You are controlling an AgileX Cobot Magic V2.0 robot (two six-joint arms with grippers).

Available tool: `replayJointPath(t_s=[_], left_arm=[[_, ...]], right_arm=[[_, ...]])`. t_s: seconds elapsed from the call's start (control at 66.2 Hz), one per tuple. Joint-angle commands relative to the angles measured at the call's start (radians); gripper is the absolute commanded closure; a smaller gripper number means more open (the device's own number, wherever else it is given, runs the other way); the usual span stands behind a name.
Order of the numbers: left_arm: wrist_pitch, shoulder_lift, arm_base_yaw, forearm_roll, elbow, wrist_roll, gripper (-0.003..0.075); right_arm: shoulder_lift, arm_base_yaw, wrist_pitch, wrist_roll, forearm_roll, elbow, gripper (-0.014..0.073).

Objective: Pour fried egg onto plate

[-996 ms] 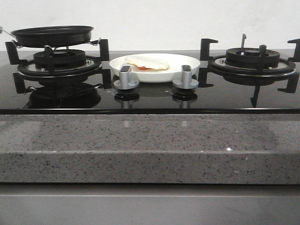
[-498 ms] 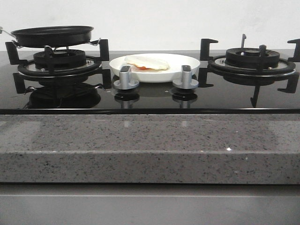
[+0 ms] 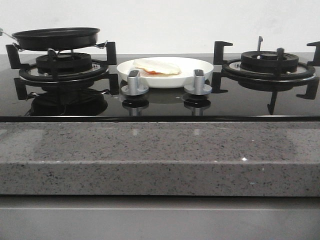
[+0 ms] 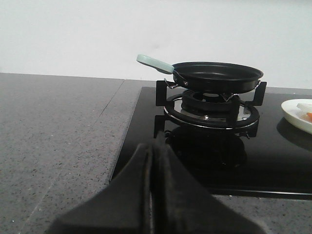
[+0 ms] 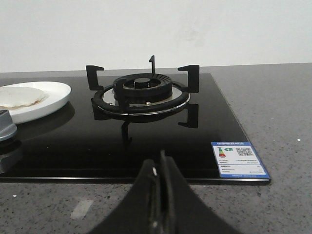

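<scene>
The fried egg (image 3: 156,66) lies on the white plate (image 3: 197,67) in the middle of the hob, between the two burners; an orange bit shows under its front edge. The right wrist view has the plate (image 5: 51,100) and egg (image 5: 19,96) too, and the left wrist view catches the plate's edge with a bit of the egg. A black frying pan (image 3: 56,38) with a pale green handle (image 4: 153,62) rests on the left burner. My left gripper (image 4: 150,148) is shut and empty, over the counter's front edge. My right gripper (image 5: 160,163) is shut and empty as well. Neither shows in the front view.
The right burner grate (image 3: 270,64) stands bare. Two silver knobs (image 3: 134,84) (image 3: 198,83) sit in front of the plate. The black glass hob (image 3: 160,102) is set in a speckled grey stone counter (image 3: 160,160), with a white wall behind it.
</scene>
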Motion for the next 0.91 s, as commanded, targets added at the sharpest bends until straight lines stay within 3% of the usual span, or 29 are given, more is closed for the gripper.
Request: replayJointPath(t_s=[0.0, 0.891], left_arm=[[-0.084, -0.013, 0.000, -0.007, 0.005, 0.000, 0.0740], [-0.084, -0.013, 0.000, -0.007, 0.005, 0.000, 0.0740]], right_arm=[[-0.019, -0.008, -0.062, -0.008, -0.027, -0.007, 0.0660], [-0.019, -0.063, -0.062, -0.008, -0.042, -0.007, 0.0660]])
